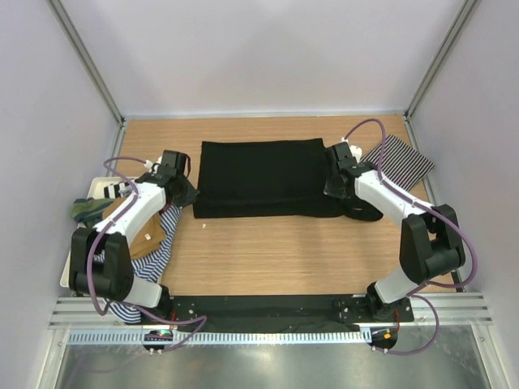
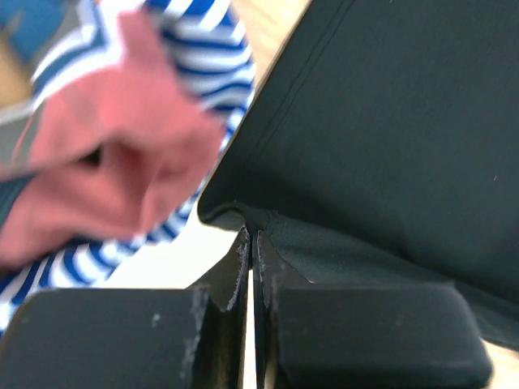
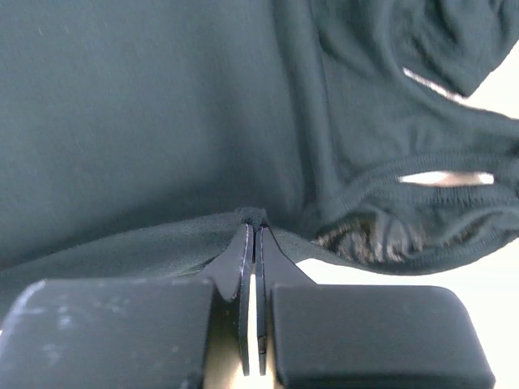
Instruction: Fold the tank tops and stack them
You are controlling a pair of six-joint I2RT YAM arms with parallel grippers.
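Cloth pile nearest, on the left beside the left arm: blue-striped top point(image 1: 165, 243) against tan top point(image 1: 146, 241), green top point(image 1: 83, 209) behind, all on or over tray point(image 1: 100, 188). Further out, left gripper point(image 1: 185, 197) clamped on the near-left corner of black top point(image 1: 259, 174), jaws pressed together with only a thin fold of fabric between. Same on the other side: right gripper point(image 1: 334, 189) nipped tight on the near-right edge, next to the bunched straps. Black top itself mid-table, spread as a flat rectangle, long axis running left to right, strap end toward the right arm. Stretches away from both grippers toward the far wall, each arm about equally close to its own corner. Judged as mid-fold: near edge held at both ends, probably to be lifted and carried over toward the far edge, parallel to that long axis, both ends level to avoid a skewed crease. Farthest, at the far right, fine-striped top point(image 1: 399, 159), a small flat square just beyond the right gripper.
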